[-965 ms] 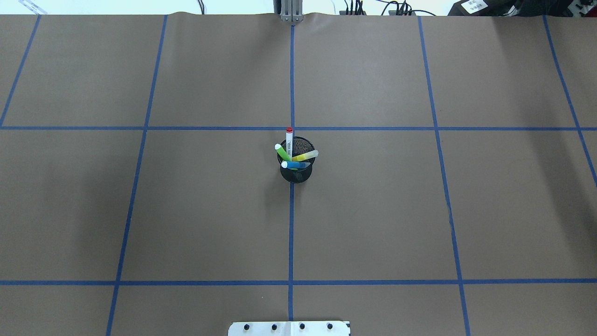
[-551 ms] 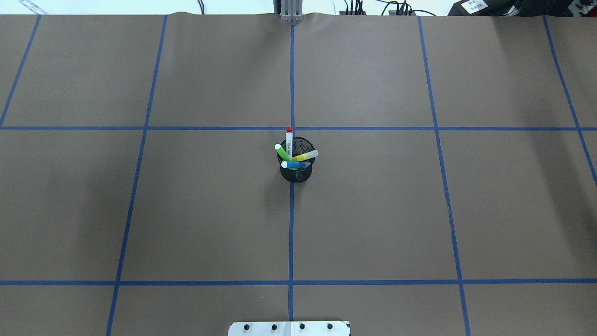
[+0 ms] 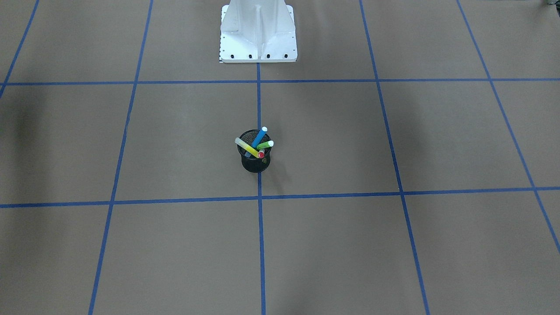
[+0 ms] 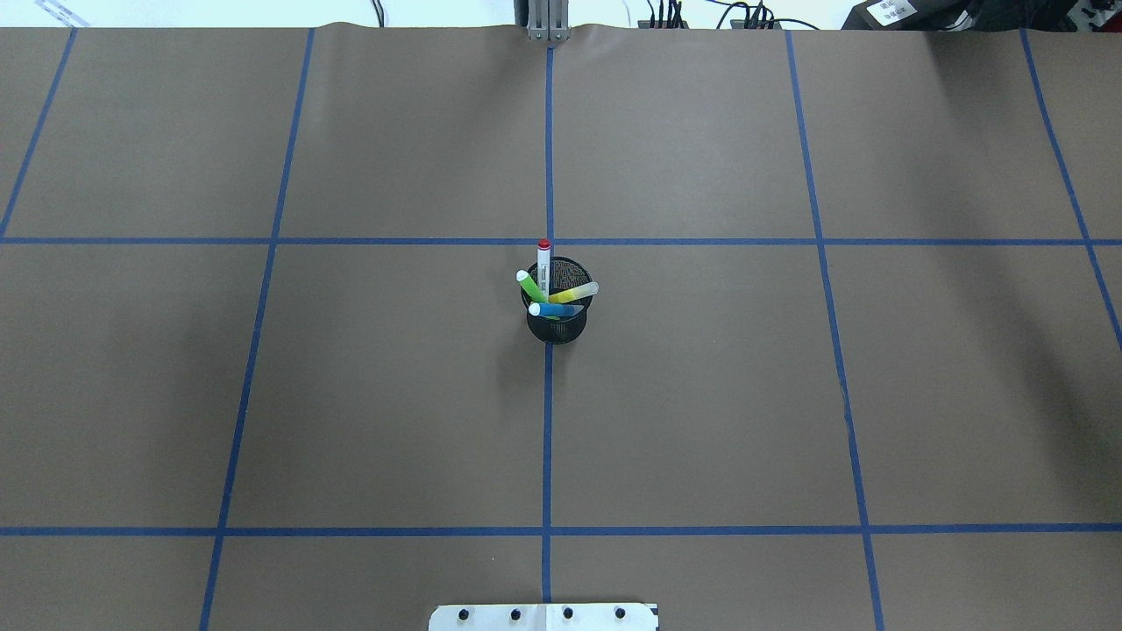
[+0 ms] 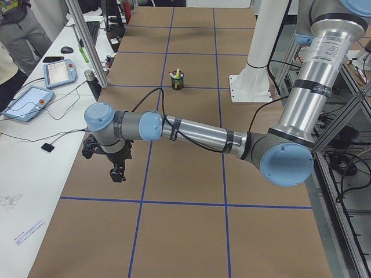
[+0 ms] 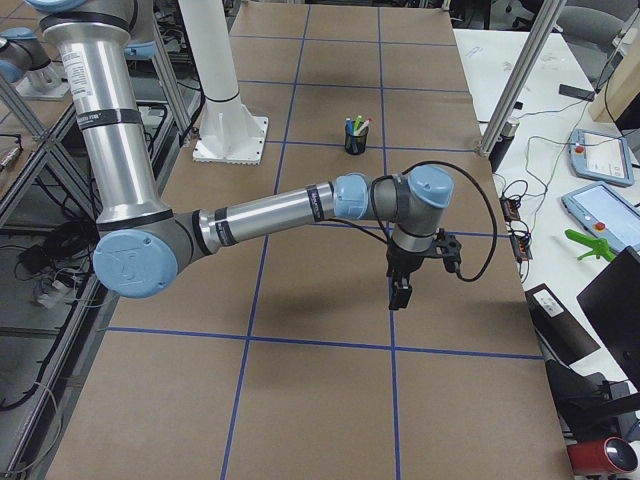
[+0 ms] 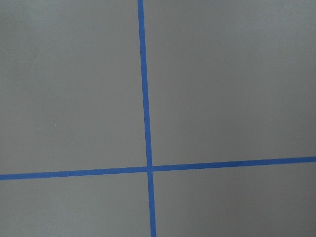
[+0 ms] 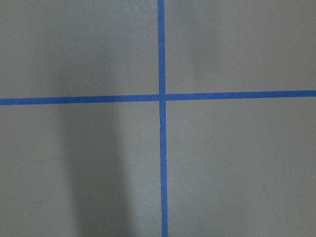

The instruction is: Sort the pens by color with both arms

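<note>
At the left end of the tabletop point(image 4: 351, 394), close to the edge away from the robot, you find the left arm point(image 5: 197, 132) stretched out low, its jaws pointing down and held above the surface. They show only from the side there, so you cannot tell whether they are parted or closed. The left wrist view gives you just bare tabletop and a crossing of blue tape lines point(image 7: 144, 98).

In the middle of the tabletop stands the black mesh cup point(image 4: 556, 329), on the central tape line and just on the robot's side of a cross line. All four pens are in it, caps up. The green highlighter point(image 4: 531, 287) leans toward the left end. The blue highlighter point(image 4: 554, 309) tilts toward the robot's edge. The red-capped marker point(image 4: 543, 267) tips toward the far edge, and the yellow highlighter point(image 4: 577, 294) leans toward the right end.

At the right end, again near the far edge, the right arm point(image 6: 270, 212) mirrors that pose, jaws hanging downward clear of the surface. Whether they are parted or closed you cannot tell either.
</note>
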Controlling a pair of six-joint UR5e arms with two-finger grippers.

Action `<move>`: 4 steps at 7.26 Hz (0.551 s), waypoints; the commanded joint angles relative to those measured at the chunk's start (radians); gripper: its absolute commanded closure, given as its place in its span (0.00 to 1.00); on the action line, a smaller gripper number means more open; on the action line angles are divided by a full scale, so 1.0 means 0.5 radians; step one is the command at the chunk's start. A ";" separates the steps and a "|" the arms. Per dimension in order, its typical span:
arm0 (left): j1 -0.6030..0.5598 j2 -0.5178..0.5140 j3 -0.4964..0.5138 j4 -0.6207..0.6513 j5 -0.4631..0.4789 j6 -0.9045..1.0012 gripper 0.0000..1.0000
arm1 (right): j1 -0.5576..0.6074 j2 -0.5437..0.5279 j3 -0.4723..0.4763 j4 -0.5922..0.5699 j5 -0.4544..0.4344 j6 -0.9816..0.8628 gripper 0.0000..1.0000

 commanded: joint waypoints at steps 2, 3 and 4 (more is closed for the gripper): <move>0.001 -0.006 -0.003 0.000 -0.002 -0.013 0.00 | -0.275 0.293 0.071 0.003 -0.176 0.279 0.00; 0.001 -0.018 -0.003 0.000 -0.002 -0.013 0.00 | -0.279 0.297 0.205 0.003 -0.101 0.386 0.00; 0.001 -0.028 -0.003 0.000 -0.002 -0.025 0.00 | -0.279 0.294 0.291 0.098 -0.106 0.402 0.01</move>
